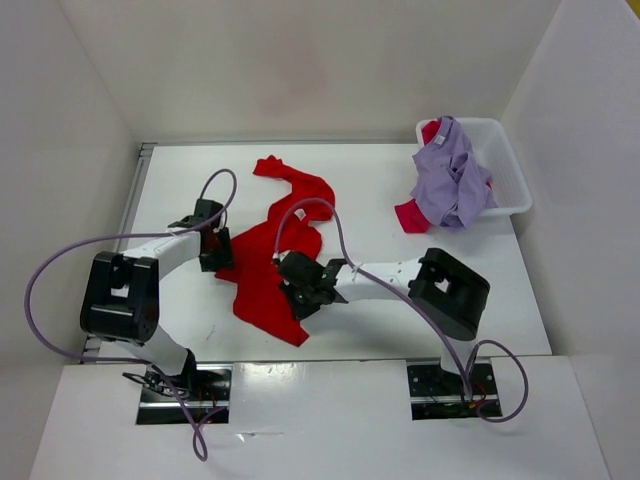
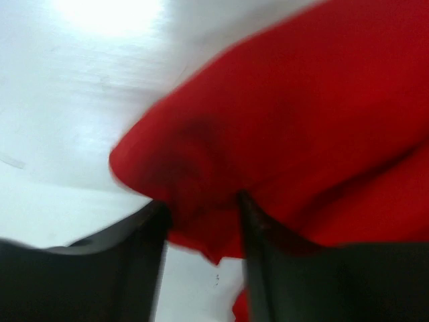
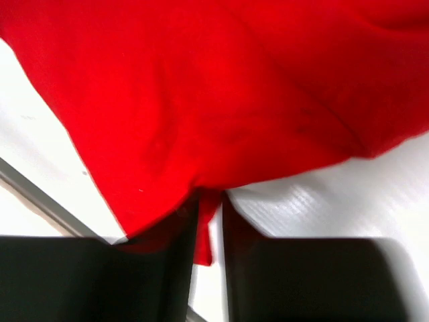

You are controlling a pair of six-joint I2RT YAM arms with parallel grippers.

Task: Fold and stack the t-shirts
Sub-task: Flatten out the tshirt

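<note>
At the left of the bench (image 1: 170, 190), the left gripper (image 1: 213, 250) sits low at the left edge of the bright red t-shirt (image 1: 262, 290). The shirt lies spread and rumpled in the middle of the bench, with 1 long strip running toward the far wall. The top view shows only that the gripper meets the cloth edge. The left wrist view adds that its 2 fingers (image 2: 127, 268) stand about half apart, with a bunched fold of red hem filling the gap and touching both. Bare bench shows below and to the left. That view is blurred, and I cannot tell whether the fold is truly clamped.

Just right of it, the right gripper (image 1: 300, 288) rests over the shirt's near-right part, so the top view hides its jaws. The right wrist view shows them: the 2 fingers (image 3: 161, 275) are nearly together, with a thin tongue of red hem nipped between them and hanging below. The rest of the shirt fans out above, and white bench shows at the right.

In the far right corner stands the white bin (image 1: 512, 170), seen in the top view only. The lavender t-shirt (image 1: 452, 180) is heaped in it and spills over its near-left rim. The crimson t-shirt (image 1: 408, 216) shows beneath, with 1 end hanging out onto the bench and another bit peeking out at the bin's far-left corner.
</note>
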